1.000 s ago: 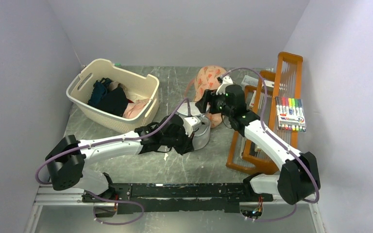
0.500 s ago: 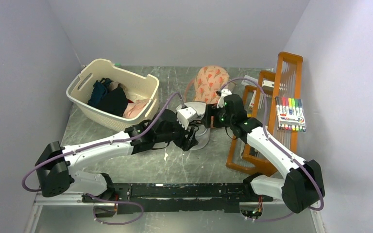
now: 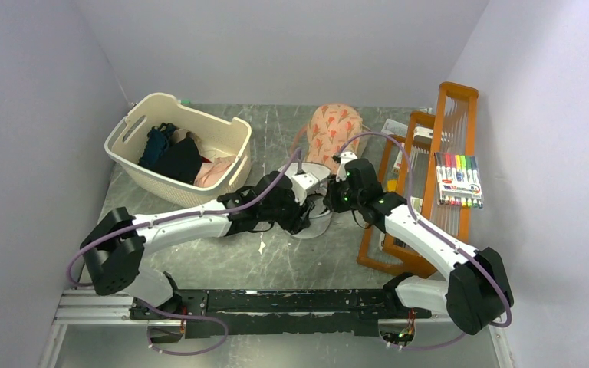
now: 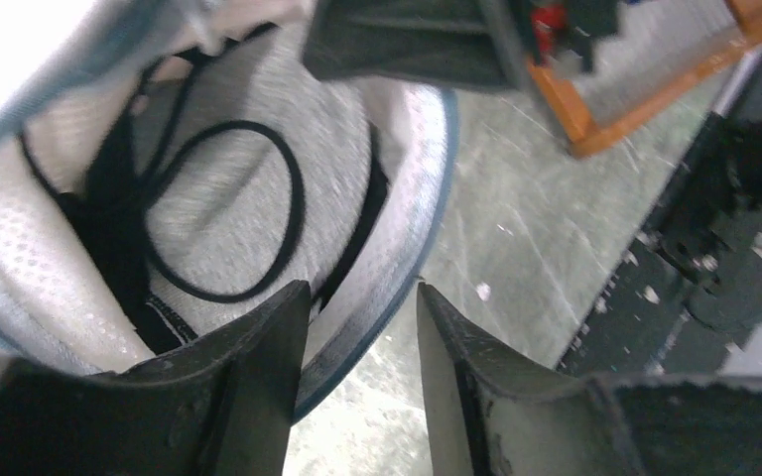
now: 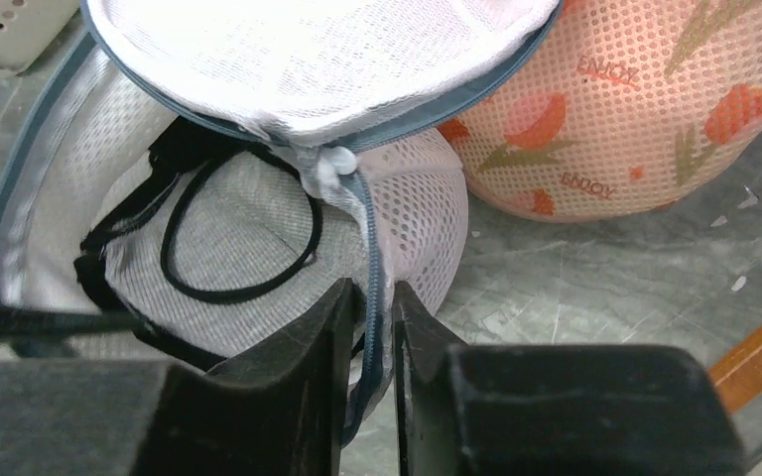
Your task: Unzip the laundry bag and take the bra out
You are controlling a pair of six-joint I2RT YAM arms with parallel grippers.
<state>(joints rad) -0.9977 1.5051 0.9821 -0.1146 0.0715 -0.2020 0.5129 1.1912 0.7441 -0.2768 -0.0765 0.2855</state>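
The laundry bag (image 3: pixel 316 225) lies at the table's middle, mostly under both grippers. Its zip is undone: the lid flap (image 5: pixel 308 50) is lifted back and the white mesh wall (image 4: pixel 407 228) stands open. Inside lies the bra (image 4: pixel 124 228), black fabric with a thin black strap looping (image 5: pixel 228 296) over a grey ribbed surface. My left gripper (image 4: pixel 361 290) (image 3: pixel 305 208) is open and straddles the bag's near rim, one finger inside and one outside. My right gripper (image 5: pixel 370 288) (image 3: pixel 328 201) is closing on the greyish-blue zip rim just below the slider.
A cream slotted basket (image 3: pixel 199 126) with dark blue and pink clothes stands at the back left. An orange patterned mesh pouch (image 3: pixel 333 126) (image 5: pixel 635 109) lies right behind the bag. Orange wooden frames (image 3: pixel 429 184) and a marker pack (image 3: pixel 458 180) fill the right side.
My right gripper came down from the orange pouch to the bag and began closing on its zip rim. My left gripper opened and shifted onto the bag's near rim.
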